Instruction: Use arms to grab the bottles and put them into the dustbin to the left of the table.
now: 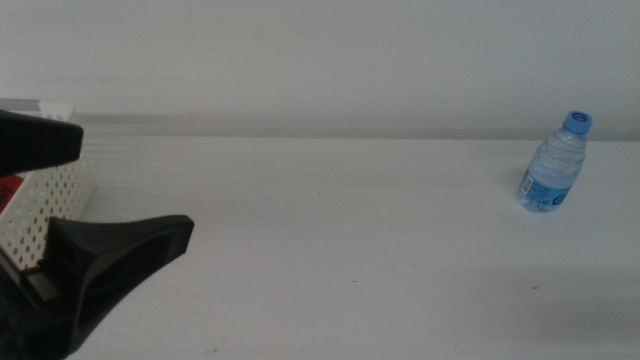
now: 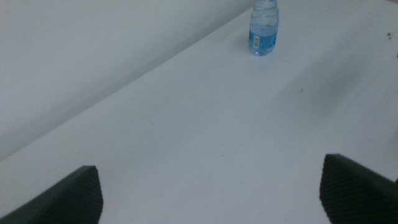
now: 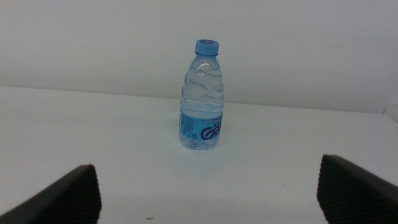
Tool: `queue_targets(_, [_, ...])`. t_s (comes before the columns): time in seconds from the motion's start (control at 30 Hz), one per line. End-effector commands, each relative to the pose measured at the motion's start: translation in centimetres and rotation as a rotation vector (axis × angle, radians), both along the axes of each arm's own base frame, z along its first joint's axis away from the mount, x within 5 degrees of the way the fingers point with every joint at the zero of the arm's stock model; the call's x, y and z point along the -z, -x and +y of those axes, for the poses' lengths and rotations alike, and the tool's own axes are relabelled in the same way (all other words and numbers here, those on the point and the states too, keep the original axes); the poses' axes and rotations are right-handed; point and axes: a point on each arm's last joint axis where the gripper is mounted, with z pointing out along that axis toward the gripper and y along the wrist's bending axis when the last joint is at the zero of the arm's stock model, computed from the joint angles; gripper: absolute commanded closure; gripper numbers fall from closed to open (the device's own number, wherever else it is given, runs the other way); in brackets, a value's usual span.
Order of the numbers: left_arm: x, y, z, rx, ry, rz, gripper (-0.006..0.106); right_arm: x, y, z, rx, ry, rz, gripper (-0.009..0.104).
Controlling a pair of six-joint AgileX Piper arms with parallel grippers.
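Middle view: the left tool (image 1: 120,190) gapes empty at the tabletop's (image 1: 330,240) left edge, just beside the dustbin (image 1: 50,205); the bottle (image 1: 555,165) stands upright far right.
Left wrist view: the bottle is well apart from the spread jaws.
Right wrist view: the right tool (image 3: 208,190), agape and empty, faces the nearby bottle.

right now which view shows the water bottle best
The right wrist view: the water bottle stands upright, whole and close, centred ahead of the open right gripper. The middle view shows it small at the table's far right. The left wrist view cuts off its cap, far beyond the open left gripper.
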Motion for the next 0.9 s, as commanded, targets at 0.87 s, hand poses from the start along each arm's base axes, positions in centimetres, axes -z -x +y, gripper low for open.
queue_targets(0.87, [3.1, -1.0, 0.4, -0.107, 0.135, 0.056, 0.007, 1.0, 0.1, 0.0, 0.003, 0.009, -0.008, 0.002])
